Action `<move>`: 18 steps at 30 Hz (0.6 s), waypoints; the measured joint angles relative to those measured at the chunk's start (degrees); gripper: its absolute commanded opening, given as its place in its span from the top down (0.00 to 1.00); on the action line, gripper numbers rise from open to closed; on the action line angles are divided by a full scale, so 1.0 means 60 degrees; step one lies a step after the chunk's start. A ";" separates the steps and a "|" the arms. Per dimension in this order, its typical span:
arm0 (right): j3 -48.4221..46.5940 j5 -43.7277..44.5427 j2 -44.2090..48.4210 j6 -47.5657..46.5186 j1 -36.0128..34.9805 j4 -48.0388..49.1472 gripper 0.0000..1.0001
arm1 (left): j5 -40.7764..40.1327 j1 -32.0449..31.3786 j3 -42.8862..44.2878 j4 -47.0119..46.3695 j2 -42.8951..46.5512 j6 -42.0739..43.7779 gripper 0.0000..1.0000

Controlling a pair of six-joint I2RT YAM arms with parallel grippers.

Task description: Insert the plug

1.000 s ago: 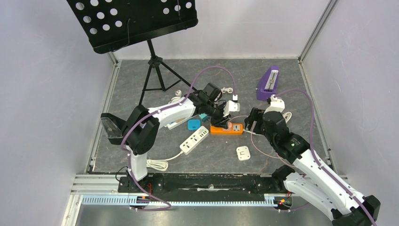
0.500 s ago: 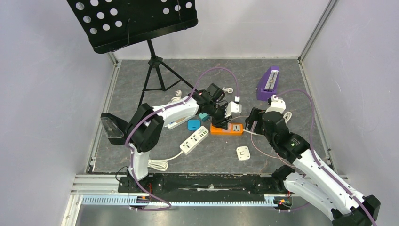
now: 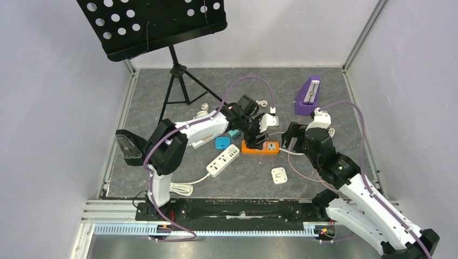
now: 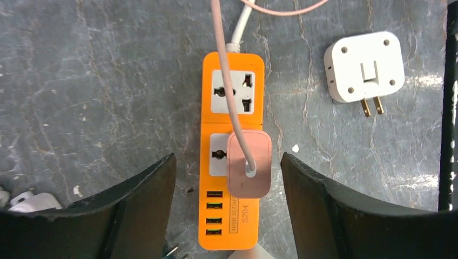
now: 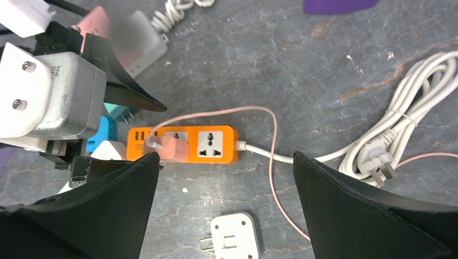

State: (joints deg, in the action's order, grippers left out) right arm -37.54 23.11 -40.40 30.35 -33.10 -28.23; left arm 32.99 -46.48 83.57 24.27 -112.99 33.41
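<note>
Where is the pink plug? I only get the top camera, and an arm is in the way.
Observer: The left wrist camera shows the pink plug sitting in the orange power strip, in the socket beside the USB ports.
Operator: Is the gripper squeezing it?
Observer: No. The left gripper is open, its fingers clear of the plug on both sides.
Operator: Is the other socket free?
Observer: Yes, nothing is plugged into the other socket; only the pink cable lies across it.
</note>
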 measured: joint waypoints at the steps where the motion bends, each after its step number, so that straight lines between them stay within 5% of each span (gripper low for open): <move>1: -0.0087 -0.0033 0.0062 -0.0025 0.0000 -0.0022 0.05 | -0.0018 0.0000 -0.0025 -0.0102 0.0062 -0.0102 0.22; 8: -0.0634 -0.0273 0.0149 -0.0317 0.0000 -0.0186 0.06 | -0.0193 0.0004 -0.0484 -0.0692 0.1279 -0.0382 0.20; 12: -0.0707 -0.0889 -0.0073 -0.0758 0.0000 -0.0186 0.15 | -0.0492 0.0040 -0.1271 -0.1151 0.2510 -0.0696 0.20; 18: -0.1381 -0.2419 -0.1064 -0.1574 0.0000 0.0499 0.25 | -0.2597 0.0080 -0.2109 -0.1657 0.4291 -0.2200 0.18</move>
State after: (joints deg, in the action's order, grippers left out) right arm -45.82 8.60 -46.78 20.91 -33.10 -25.23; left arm 17.41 -46.00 70.91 14.33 -87.24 20.21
